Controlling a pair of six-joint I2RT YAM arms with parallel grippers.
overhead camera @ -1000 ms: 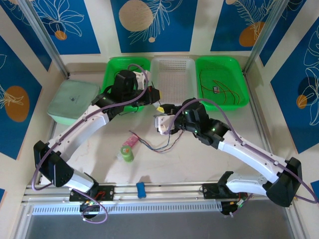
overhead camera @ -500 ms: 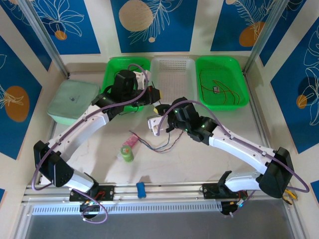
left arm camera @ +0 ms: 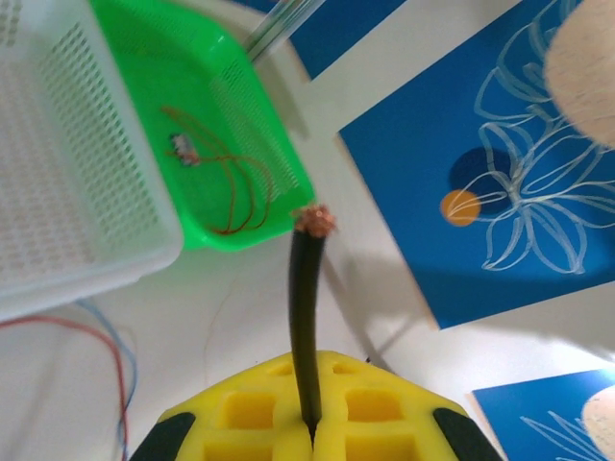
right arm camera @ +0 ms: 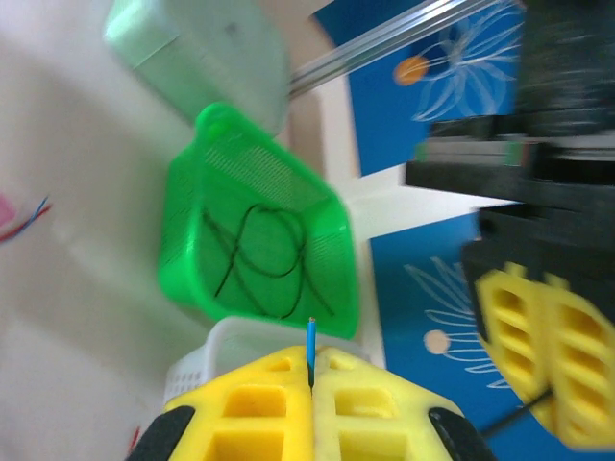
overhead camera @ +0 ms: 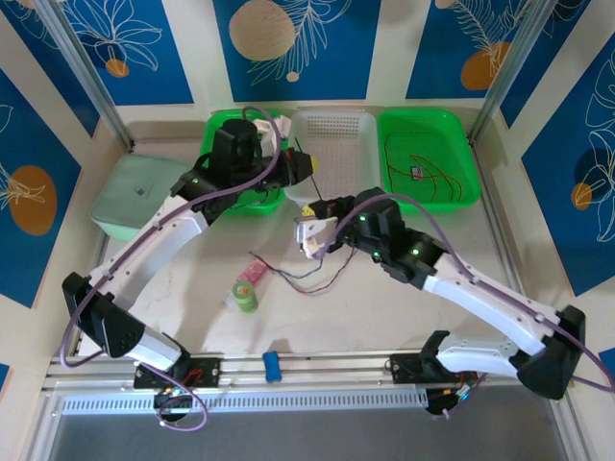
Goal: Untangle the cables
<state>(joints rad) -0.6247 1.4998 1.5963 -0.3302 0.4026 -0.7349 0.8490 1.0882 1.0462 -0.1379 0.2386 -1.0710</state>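
Note:
A loose bunch of thin cables (overhead camera: 307,279), red, blue and dark, lies on the table in front of the baskets. My left gripper (overhead camera: 304,165) is raised at the near edge of the white basket (overhead camera: 334,154). In the left wrist view its yellow jaws (left arm camera: 314,423) are shut on a black cable (left arm camera: 305,307) whose bare copper end sticks up. My right gripper (overhead camera: 307,226) hovers high above the bunch. Its jaws (right arm camera: 312,384) are shut on a thin blue cable (right arm camera: 311,344), of which a short tip shows.
A left green basket (overhead camera: 223,134) holds black cables (right arm camera: 264,254). A right green basket (overhead camera: 459,130) holds red cables (left arm camera: 235,197). A mint box (overhead camera: 139,192) sits far left. A green tape roll (overhead camera: 246,298), a pink piece (overhead camera: 252,272) and a blue piece (overhead camera: 272,365) lie nearer me.
My right gripper has shut on the blue cable and risen a little. My left gripper rose and moved away toward the baskets, still holding the black cable.

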